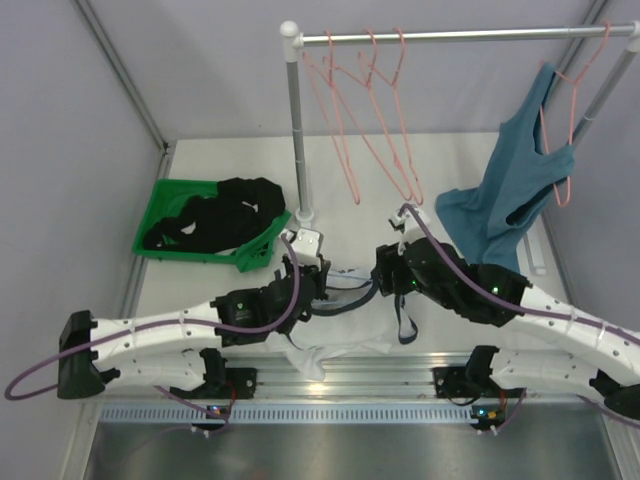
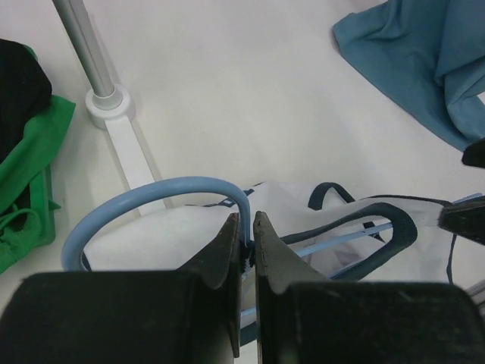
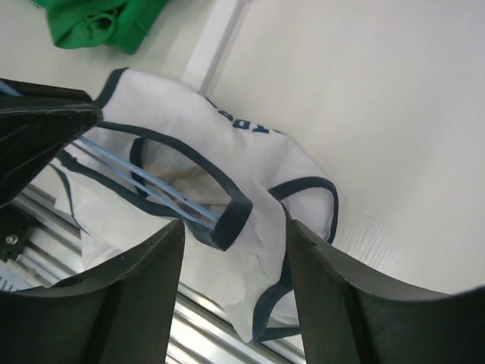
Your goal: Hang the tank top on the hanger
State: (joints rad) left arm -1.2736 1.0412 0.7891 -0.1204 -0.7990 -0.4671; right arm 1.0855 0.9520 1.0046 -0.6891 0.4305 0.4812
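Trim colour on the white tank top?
Dark navy on the tank top; right wrist view shows it best.

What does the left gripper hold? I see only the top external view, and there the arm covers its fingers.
Observer: The left gripper is shut on the thin light-blue wire hanger, near its top.
Operator: How is the right gripper, please? Is it closed too?
Observer: No. The right gripper is open above the white sleeveless fabric tank top with navy trim, and it grips nothing.
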